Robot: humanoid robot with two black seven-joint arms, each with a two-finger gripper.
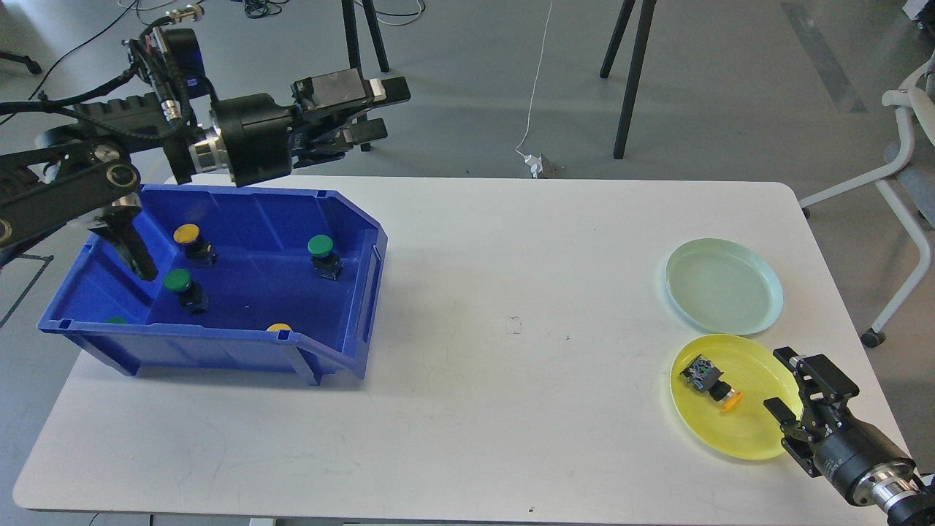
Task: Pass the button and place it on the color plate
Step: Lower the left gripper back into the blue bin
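Moving just above the right edge of the yellow plate [734, 431], the right gripper [792, 391] is being held with its fingers apart and nothing between them, which is judged to fit a release just made over the matching colour. A yellow button [710, 385] is lying on its side inside that plate, black body toward the far left and yellow cap toward the near right, apart from the fingers. Just beyond it, the pale green plate [723, 286] is being kept bare, presumably for a green-capped piece.

Well apart across the white table [475, 307], the left gripper [365, 109] is being held high above the far rim of the blue bin [219, 351], fingers spread and empty, judged as being poised to descend for another pick. Inside the bin, a yellow-capped button [191, 241] is standing near the far left, one green-capped button [323, 254] toward the far right, and another green-capped button [182, 286] nearer the front; two more caps are peeking over the near wall, one green, one yellow, their bodies being hidden. Each visible piece is being shown as a round coloured cap on a blocky black base, small enough for a two-finger pinch on the body
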